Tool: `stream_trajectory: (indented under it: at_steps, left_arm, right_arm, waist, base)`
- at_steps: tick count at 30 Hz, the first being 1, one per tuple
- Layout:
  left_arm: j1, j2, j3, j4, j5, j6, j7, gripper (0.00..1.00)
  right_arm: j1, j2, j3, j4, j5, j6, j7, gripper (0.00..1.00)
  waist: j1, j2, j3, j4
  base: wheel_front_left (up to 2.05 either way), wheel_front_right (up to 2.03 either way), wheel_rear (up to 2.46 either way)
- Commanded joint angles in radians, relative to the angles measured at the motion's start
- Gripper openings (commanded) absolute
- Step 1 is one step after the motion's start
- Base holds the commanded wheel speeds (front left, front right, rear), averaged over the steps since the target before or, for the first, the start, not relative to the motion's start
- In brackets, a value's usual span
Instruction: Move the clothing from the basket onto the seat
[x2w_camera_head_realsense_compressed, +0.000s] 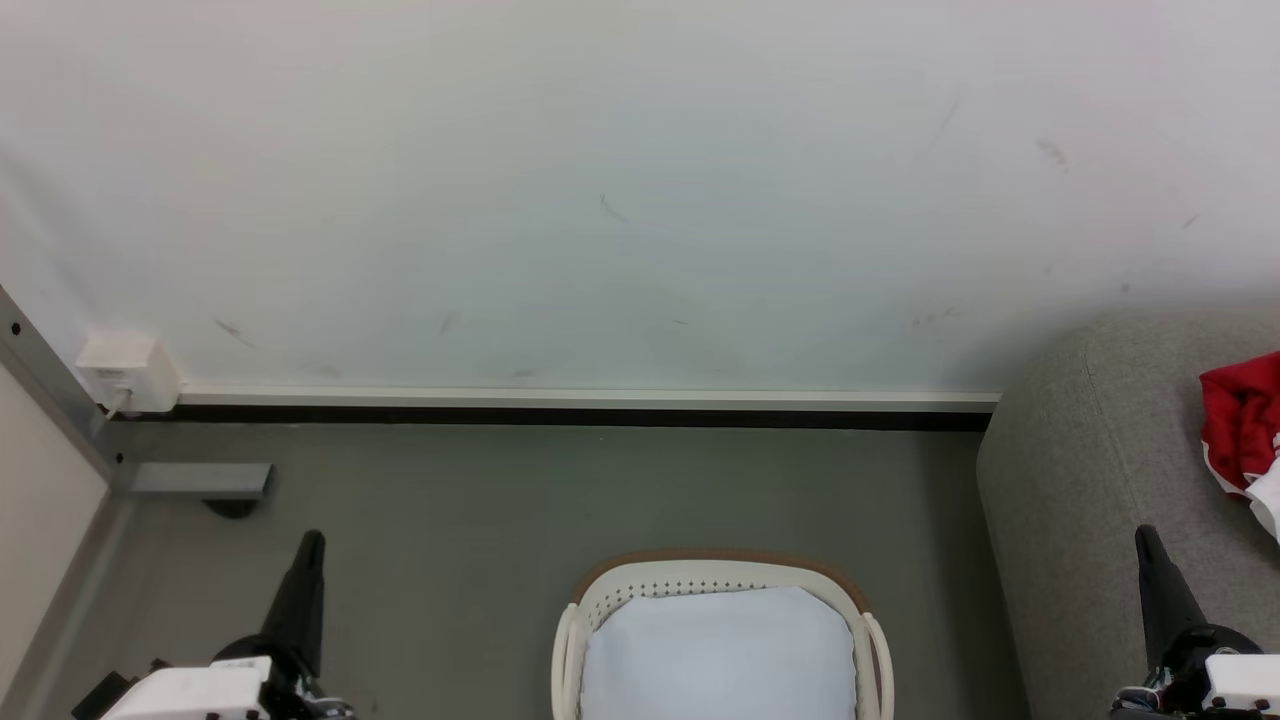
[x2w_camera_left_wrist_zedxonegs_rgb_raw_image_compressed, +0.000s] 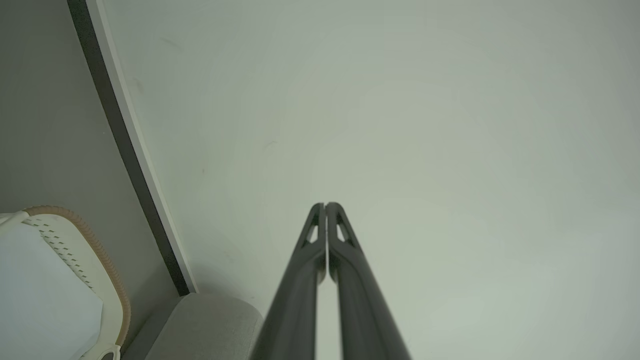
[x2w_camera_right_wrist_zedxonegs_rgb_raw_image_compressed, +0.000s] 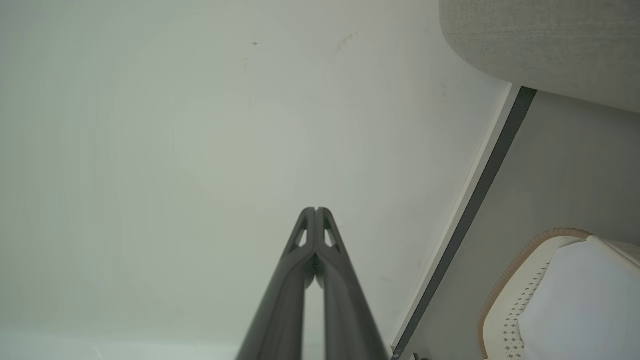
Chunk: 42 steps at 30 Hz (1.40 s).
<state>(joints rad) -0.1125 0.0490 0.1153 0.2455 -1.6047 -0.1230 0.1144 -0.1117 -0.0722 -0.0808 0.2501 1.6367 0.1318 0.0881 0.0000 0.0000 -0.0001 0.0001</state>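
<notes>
On head cam I see grey floor (x2w_camera_head_realsense_compressed: 500, 500), white wall (x2w_camera_head_realsense_compressed: 600, 200), basket (x2w_camera_head_realsense_compressed: 720, 556) bottom centre, clothing (x2w_camera_head_realsense_compressed: 1238, 420) bunched on the sofa (x2w_camera_head_realsense_compressed: 1090, 480) at right, cut off, axis unclear. Left wrist: left gripper (x2w_camera_left_wrist_zedxonegs_rgb_raw_image_compressed: 325, 205) clenched, empty. Right wrist: right gripper (x2w_camera_right_wrist_zedxonegs_rgb_raw_image_compressed: 316, 210) likewise.

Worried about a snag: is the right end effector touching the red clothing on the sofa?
Apart. The head view shows a strip of bare grey sofa between the shut right end effector and the red clothing lying further up.
</notes>
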Motion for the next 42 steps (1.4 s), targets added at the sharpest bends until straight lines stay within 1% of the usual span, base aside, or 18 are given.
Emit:
stream_trajectory:
  at_steps: [1,42]
  left_arm:
    - [-0.006,0.002,0.002,-0.004,-0.012,-0.001,0.005,0.00]
    - [-0.006,0.002,0.002,-0.004,-0.012,-0.001,0.005,0.00]
  right_arm:
    - [-0.007,-0.004,-0.005,0.001,0.006,-0.002,0.004,0.00]
    - [-0.007,-0.001,-0.009,0.002,0.000,-0.002,0.007,0.00]
  waist:
    - [0.0000,0.0000,0.000,0.000]
    - [0.0000,0.0000,0.000,0.000]
  base:
    - [0.00,0.00,0.00]
    - [0.00,0.00,0.00]
